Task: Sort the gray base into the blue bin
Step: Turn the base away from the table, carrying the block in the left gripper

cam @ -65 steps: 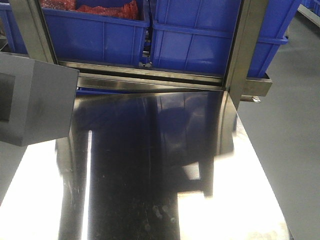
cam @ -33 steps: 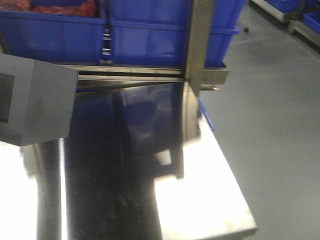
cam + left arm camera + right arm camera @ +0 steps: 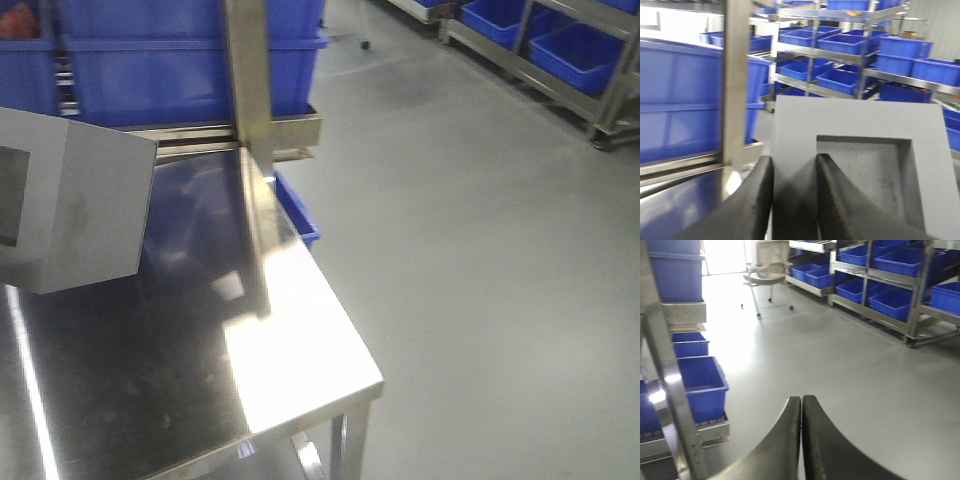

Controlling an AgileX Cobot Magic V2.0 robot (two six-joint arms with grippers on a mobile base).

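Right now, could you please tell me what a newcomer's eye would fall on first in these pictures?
The gray block fills the left wrist view, pinched by the left claw, and hangs at the left edge of the front view above the shiny steel table. Blue bins fill the racks in the right wrist view, where the right claw is shut and empty.

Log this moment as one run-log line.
left end effector: shut on gray base | right end effector: shut, empty | gray base: lifted over steel table | blue bins: behind table
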